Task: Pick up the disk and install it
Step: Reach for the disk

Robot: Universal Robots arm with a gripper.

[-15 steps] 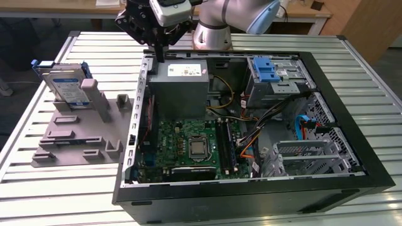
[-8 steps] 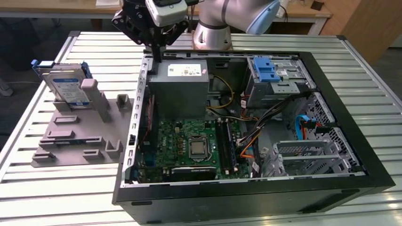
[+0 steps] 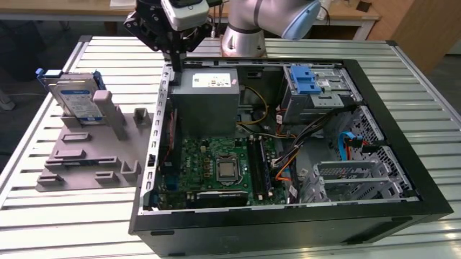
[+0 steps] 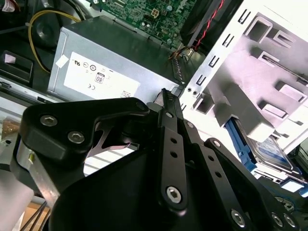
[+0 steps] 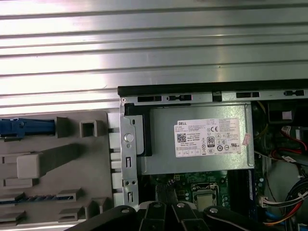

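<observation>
Exterior view: the gripper (image 3: pixel 175 66) hangs with its fingers drawn together on nothing, directly above the side wall of the open computer case (image 3: pixel 288 218), with the grey power supply (image 3: pixel 205 100) just below and beside it. The disk (image 3: pixel 75 100) sits well apart from the gripper, lower down and outside that wall, propped in a grey holder (image 3: pixel 86 156) on the table. Neither part of the task is done, by my reading: the disk is not yet picked up, and the drive cage (image 3: pixel 313 86) with the blue latch, on the gripper's far side inside the case, has not received it.

The disk stands on edge, held upright in a slot of the holder. Its labelled face looks toward the exterior camera, and its long axis appears to run upward (the second wrist view catches its label and blue frame past the closed fingers).
</observation>
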